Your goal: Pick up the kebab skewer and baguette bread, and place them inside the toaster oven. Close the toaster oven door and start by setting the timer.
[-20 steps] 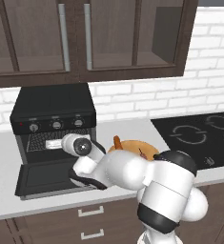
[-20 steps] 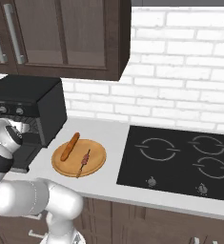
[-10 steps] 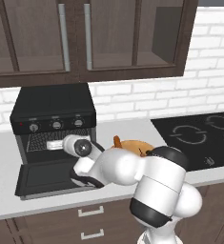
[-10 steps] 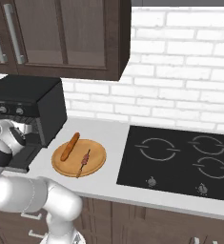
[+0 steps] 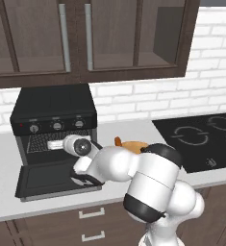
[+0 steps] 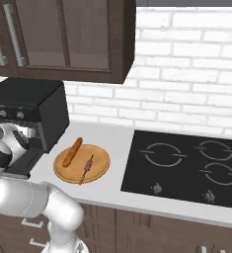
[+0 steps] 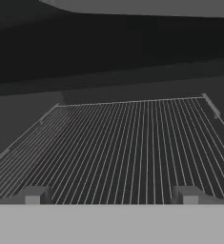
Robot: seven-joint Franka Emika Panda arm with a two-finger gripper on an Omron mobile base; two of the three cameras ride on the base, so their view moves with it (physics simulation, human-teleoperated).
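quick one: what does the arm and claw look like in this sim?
Glossy white rounded arm links with black bands at the joints, and a grey disc with a dark centre at the wrist end. The claw has two small blocky grey fingertips. No cables or markings visible.

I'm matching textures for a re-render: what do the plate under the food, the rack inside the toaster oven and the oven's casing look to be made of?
The plate looks like wood: matte tan with a darker rim. The rack looks like bare metal wire: thin pale-grey parallel rods inside a frame. The toaster oven casing looks like black painted metal or plastic, with a dull sheen; the render leaves that open.
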